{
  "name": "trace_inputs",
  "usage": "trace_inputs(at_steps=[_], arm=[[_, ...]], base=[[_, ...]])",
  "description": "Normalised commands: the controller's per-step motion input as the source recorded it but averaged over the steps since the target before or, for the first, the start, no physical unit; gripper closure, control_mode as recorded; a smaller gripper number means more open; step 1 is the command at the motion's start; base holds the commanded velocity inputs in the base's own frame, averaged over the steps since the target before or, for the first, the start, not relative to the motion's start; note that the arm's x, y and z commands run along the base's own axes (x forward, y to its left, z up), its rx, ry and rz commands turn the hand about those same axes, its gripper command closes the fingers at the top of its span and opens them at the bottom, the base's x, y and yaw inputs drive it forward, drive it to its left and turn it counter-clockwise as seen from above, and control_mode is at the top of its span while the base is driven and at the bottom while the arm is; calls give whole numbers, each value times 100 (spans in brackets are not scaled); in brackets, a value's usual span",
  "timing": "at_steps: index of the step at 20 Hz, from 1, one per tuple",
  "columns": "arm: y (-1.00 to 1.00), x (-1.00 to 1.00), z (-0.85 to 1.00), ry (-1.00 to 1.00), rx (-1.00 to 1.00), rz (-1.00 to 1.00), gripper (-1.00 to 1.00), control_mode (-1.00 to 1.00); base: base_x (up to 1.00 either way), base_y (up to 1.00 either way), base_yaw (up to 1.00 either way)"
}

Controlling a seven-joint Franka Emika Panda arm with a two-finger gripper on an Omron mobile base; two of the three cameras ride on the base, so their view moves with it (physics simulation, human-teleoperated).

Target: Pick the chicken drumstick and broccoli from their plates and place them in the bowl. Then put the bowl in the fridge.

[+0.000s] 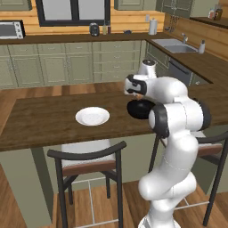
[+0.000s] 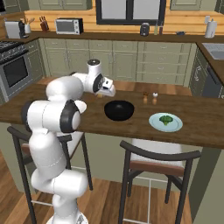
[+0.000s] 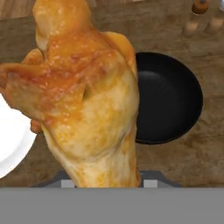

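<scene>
Drumstick [image 3: 87, 100] clamped in gripper [image 2: 103, 93], mid-carry w/ bowl [image 3: 168, 98] just beside; next: shift over bowl, release, then get broccoli [image 2: 165, 119].

in the hand view the chicken drumstick [image 3: 87, 100] hides the left part of the bowl [image 3: 170, 100], the left edge cuts off the plate [image 3: 11, 140], and in the left base view the arm covers the right edge of the bowl [image 1: 139, 109].
</scene>
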Motion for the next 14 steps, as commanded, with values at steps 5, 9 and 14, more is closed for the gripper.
trace_inputs(at_steps=[5, 9, 14], arm=[[-81, 38, -25, 0, -3, -7, 100, -100], [-23, 6, -78, 1, -1, 0, 100, -100], [-2, 17, -75, 2, -4, 0, 100, -100]], base=[[0, 0, 0], [0, 0, 0], [0, 0, 0]])
